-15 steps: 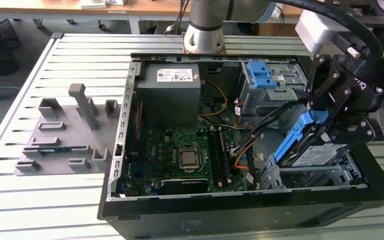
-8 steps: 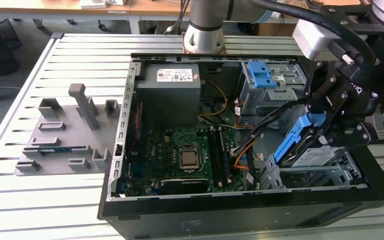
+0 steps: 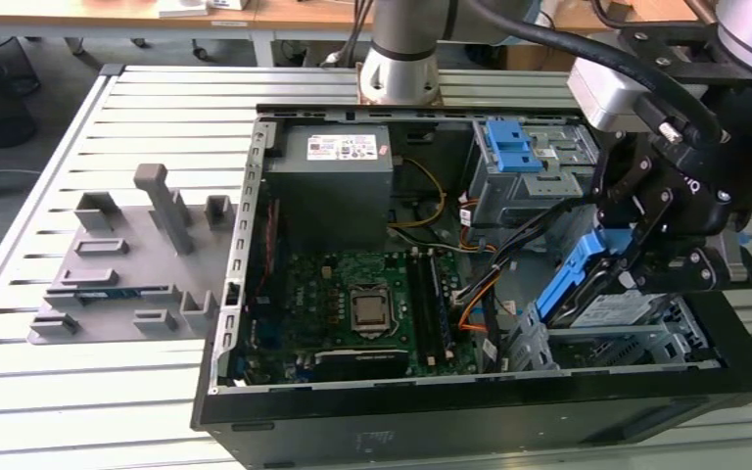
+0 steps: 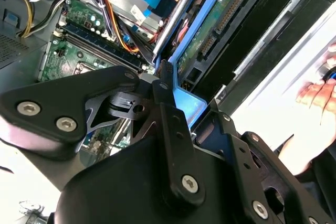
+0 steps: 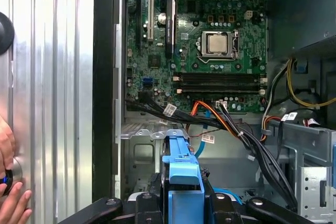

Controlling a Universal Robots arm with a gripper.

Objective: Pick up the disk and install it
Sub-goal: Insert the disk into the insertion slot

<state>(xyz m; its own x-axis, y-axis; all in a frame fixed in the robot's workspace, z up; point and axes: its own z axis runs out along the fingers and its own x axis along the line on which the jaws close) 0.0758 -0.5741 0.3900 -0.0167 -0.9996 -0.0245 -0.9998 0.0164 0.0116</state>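
Gripper [image 3: 657, 250] is pinching the disk [image 3: 583, 292] between its jaws; in the first wrist view they are flanking the blue carrier on both sides. Disk is hanging about upright inside the open computer case [image 3: 239, 294]. Its long axis is pointing about straight down toward the metal drive bay [image 3: 618, 343] directly beneath, to the exterior view's right of the motherboard [image 3: 350, 304]. Lower end is sitting at the bay mouth; I cannot tell whether it is touching.
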